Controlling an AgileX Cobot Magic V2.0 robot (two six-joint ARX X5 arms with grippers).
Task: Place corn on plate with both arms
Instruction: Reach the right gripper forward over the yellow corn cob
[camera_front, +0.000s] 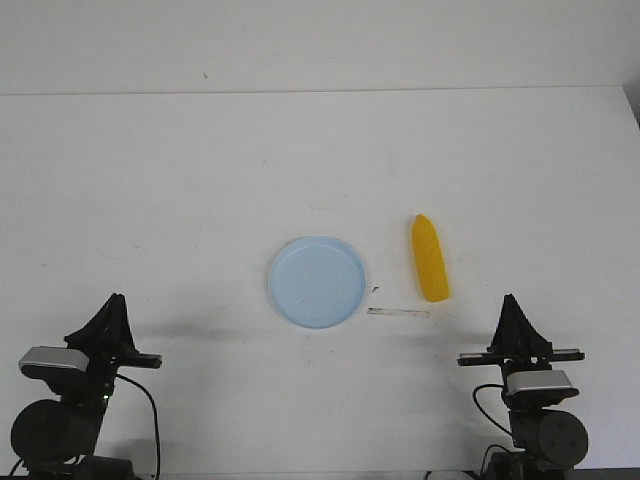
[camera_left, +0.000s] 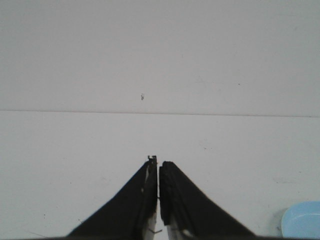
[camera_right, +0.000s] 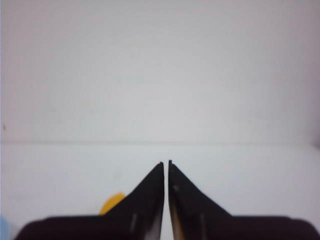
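The yellow corn (camera_front: 430, 258) lies on the white table just right of the pale blue plate (camera_front: 316, 281), its pointed end toward the far side. The plate holds nothing. My left gripper (camera_front: 116, 298) is shut and empty at the near left, well away from the plate. My right gripper (camera_front: 509, 299) is shut and empty at the near right, in front of and right of the corn. In the left wrist view the gripper (camera_left: 158, 161) is shut and the plate's edge (camera_left: 301, 221) shows. In the right wrist view the gripper (camera_right: 166, 162) is shut, with a bit of corn (camera_right: 112, 202) showing.
A thin pale strip (camera_front: 398, 312) lies on the table between the plate and the corn's near end. The table's far edge (camera_front: 320, 92) meets a white wall.
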